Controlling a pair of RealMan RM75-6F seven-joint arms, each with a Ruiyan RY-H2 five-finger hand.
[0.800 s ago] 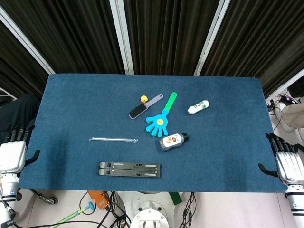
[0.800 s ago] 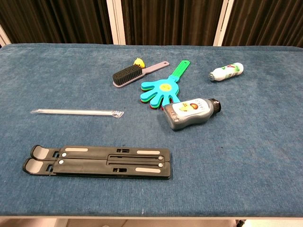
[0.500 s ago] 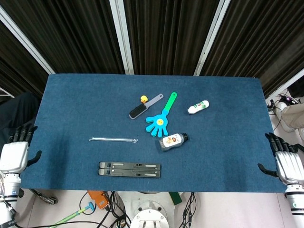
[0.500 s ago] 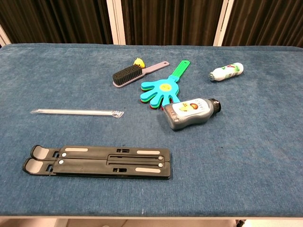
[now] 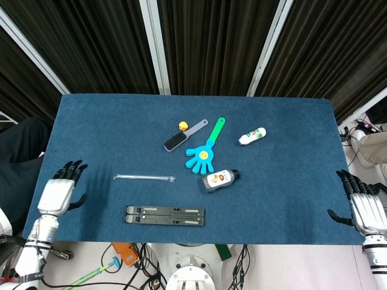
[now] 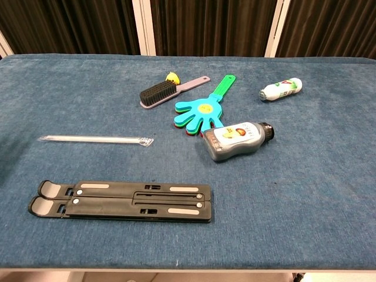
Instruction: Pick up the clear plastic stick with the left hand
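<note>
Left robot hand (image 5: 59,191) has just swung in over the surface (image 5: 97,133), fingers spread and empty. Clear plastic stick (image 5: 144,177) lies untouched nearby, so reaching comes next.

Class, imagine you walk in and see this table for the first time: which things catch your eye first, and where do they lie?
The bright blue hand-shaped clapper with a green handle stands out mid-table, with a grey squeeze bottle lying just in front of it. Near the front edge lies a long black folding stand, and behind it the clear plastic stick. At the left edge, the left hand hovers with fingers spread.
</note>
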